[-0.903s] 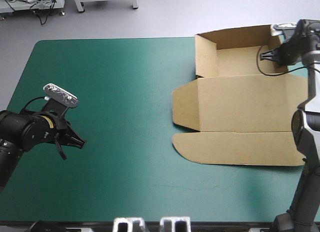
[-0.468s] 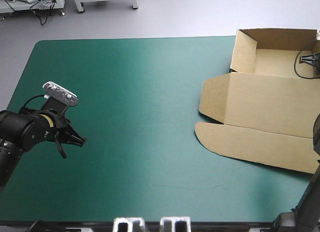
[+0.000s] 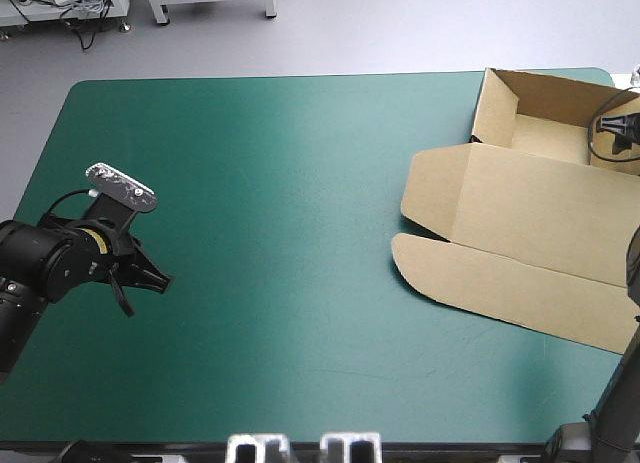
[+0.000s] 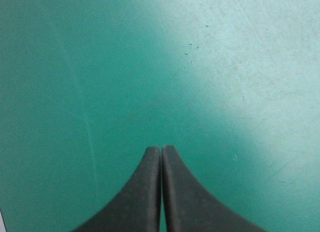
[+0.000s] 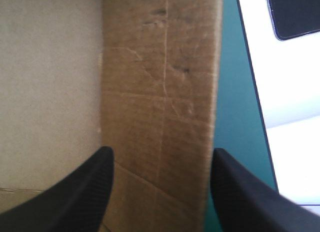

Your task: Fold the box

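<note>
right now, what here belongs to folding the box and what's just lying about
In the job: box, tray walls up, lid flat; right gripper, open astride one wall.
Just there: left gripper, shut, over bare teal-green cover.

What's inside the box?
Only its bare brown floor shows; nothing loose lies in the box. The right gripper stands at its right wall, jaws open astride it. The floor under that gripper is hidden.

Table cover [image 3: 280, 233]: plain teal-green, with a paler sheen across the middle. Box [image 3: 520, 208]: plain brown board, no print, a few dark scuffs and pale scratch lines on 1 wall. Left gripper [image 4: 161, 152] and right gripper [image 5: 160, 154]: black, fine grainy texture.
</note>
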